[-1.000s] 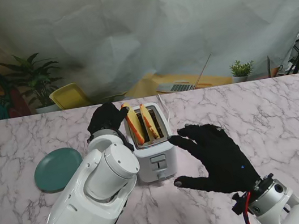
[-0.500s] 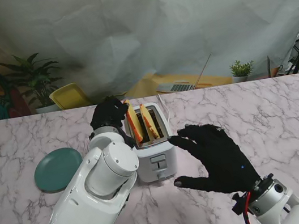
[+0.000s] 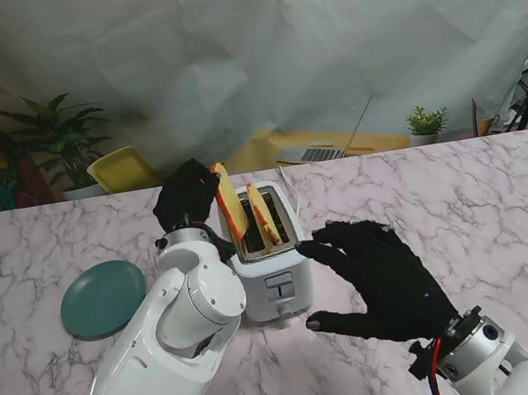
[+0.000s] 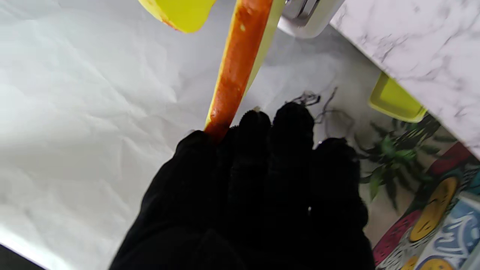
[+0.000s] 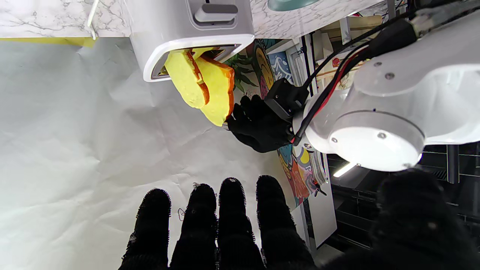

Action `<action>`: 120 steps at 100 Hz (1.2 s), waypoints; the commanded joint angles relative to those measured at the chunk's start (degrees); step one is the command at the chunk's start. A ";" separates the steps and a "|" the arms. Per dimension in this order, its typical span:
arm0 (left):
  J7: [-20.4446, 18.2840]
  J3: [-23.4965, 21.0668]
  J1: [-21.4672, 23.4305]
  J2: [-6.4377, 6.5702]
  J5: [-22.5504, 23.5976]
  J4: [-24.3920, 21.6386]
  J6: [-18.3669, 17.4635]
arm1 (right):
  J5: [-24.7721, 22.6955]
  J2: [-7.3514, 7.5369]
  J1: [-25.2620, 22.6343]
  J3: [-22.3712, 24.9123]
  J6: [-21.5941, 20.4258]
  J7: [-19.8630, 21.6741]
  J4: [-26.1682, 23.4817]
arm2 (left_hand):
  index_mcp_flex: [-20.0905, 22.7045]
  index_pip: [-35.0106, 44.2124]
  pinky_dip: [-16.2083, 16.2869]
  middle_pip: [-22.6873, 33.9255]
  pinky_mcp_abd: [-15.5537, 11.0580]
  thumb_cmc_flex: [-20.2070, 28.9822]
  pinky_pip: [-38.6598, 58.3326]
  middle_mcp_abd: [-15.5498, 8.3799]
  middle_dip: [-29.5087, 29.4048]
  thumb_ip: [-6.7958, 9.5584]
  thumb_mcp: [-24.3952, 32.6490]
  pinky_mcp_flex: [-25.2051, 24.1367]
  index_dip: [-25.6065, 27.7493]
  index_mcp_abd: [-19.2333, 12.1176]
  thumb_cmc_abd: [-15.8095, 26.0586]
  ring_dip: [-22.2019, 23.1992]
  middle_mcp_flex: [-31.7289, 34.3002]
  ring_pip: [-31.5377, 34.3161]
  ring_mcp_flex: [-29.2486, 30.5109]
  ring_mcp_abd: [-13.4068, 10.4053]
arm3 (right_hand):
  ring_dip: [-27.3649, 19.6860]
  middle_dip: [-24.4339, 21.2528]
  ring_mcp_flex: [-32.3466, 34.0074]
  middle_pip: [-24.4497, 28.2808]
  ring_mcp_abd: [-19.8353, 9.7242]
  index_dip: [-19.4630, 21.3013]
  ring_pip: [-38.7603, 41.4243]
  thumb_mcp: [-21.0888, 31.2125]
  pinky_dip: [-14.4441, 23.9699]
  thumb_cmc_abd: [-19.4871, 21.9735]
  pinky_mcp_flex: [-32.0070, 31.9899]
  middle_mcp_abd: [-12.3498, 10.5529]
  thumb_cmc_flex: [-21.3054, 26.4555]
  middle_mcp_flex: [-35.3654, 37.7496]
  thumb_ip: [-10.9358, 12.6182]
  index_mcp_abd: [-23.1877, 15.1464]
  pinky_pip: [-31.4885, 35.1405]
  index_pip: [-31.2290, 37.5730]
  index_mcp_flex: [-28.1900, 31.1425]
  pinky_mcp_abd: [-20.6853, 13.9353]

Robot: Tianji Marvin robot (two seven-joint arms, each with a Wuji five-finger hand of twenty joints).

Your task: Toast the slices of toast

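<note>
Toast slice [image 3: 229,201] pinched in left hand [image 3: 187,201], above toaster [image 3: 271,257]

my arms: glossy white rounded shells; both hands in black knit gloves; red and black cables at right wrist [image 3: 435,359], 5 o'clock.

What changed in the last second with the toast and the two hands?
The left hand, gripping the left toast slice, lifted it higher out of the toaster. The other slice stayed in its slot, the right hand stayed open beside the toaster, and the teal plate didn't move.
</note>
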 commanded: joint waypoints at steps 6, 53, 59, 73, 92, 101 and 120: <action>0.07 0.86 0.58 0.48 0.35 1.29 -1.45 | 0.07 0.05 -0.35 0.00 0.32 0.26 -0.14 | -2.18 1.74 0.17 1.72 -3.60 2.39 -0.81 -1.53 -0.49 0.74 1.73 -0.03 0.73 -1.83 0.94 -0.46 -1.92 0.26 -1.09 -1.39 | -1.66 0.37 1.03 0.95 0.47 -1.29 -2.72 -1.08 -1.66 1.70 -0.40 0.79 2.10 0.10 0.99 1.62 0.47 0.48 -0.62 -0.79; -1.24 2.10 7.00 3.88 9.37 0.96 -7.76 | 0.48 0.05 -0.03 -0.09 0.27 0.52 0.27 | -2.82 3.26 -0.03 1.57 -3.39 2.30 -2.57 -2.66 -1.53 0.47 1.16 -0.01 -0.81 -2.20 1.05 -1.52 -1.82 -1.89 -0.07 -3.96 | -1.66 0.37 1.12 0.96 0.51 -1.43 -2.74 -1.39 -1.91 1.74 -0.43 0.80 2.33 0.23 1.01 1.60 0.60 0.58 -0.48 -0.80; -1.82 1.99 7.89 4.18 10.05 0.03 -7.36 | 0.51 0.06 -0.01 -0.10 0.27 0.59 0.27 | -2.74 3.29 -0.04 1.42 -2.87 2.25 -2.72 -2.66 -1.74 0.51 1.19 0.17 -1.15 -2.05 0.89 -1.61 -1.55 -2.22 0.19 -3.75 | -1.67 0.37 1.10 0.97 0.49 -1.44 -2.75 -1.43 -1.93 1.72 -0.39 0.76 2.36 0.26 1.02 1.59 0.64 0.62 -0.44 -0.80; -3.26 1.86 9.33 4.62 11.13 -1.55 -5.21 | 0.58 0.07 0.09 -0.16 0.21 0.69 0.30 | -2.55 3.05 -0.41 0.96 -1.30 1.77 -3.37 -3.16 -2.17 0.43 0.89 -0.26 -1.67 -1.78 0.73 -2.22 -1.19 -3.76 0.02 -1.88 | -1.67 0.37 1.17 0.97 0.48 -1.47 -2.74 -1.51 -2.00 1.72 -0.37 0.73 2.44 0.33 1.03 1.56 0.68 0.66 -0.40 -0.78; -5.25 1.99 9.67 4.80 11.33 -2.88 -1.68 | 0.60 0.09 0.27 -0.36 0.19 0.75 0.33 | -2.65 0.94 -0.92 -0.86 -0.02 0.25 -4.08 -3.41 -2.82 -0.22 -0.62 -1.60 -3.55 -0.94 0.47 -2.71 -1.40 -5.32 -0.93 -0.10 | -1.67 0.38 1.22 0.97 0.48 -1.50 -2.75 -1.61 -2.07 1.78 -0.38 0.76 2.48 0.34 1.04 1.59 0.74 0.71 -0.34 -0.80; -6.45 1.89 10.06 5.07 11.51 -3.99 -0.95 | 0.64 0.10 0.37 -0.45 0.18 0.81 0.36 | -3.51 -2.88 -0.88 -3.01 0.77 -2.32 -4.84 -2.73 -2.69 -0.51 -2.02 -3.83 -5.00 -0.20 -0.02 -2.48 -3.44 -6.24 -3.11 1.01 | -1.69 0.35 1.12 0.91 0.53 -1.52 -2.80 -1.66 -2.11 1.77 -0.39 0.72 2.52 0.28 1.05 1.55 0.77 0.74 -0.31 -0.77; -8.18 1.05 11.28 5.83 12.62 -6.82 -1.31 | 0.75 0.13 0.75 -0.74 0.23 1.01 0.44 | -4.16 -16.68 0.90 -10.51 1.96 -9.85 -7.86 -1.11 -2.89 -0.75 -4.75 -10.28 -5.58 0.52 5.73 -1.37 -9.90 -8.78 -9.25 2.56 | -1.69 0.34 1.16 0.88 0.55 -1.57 -2.79 -1.77 -2.20 1.77 -0.42 0.81 2.53 0.36 1.05 1.56 0.79 0.75 -0.30 -0.79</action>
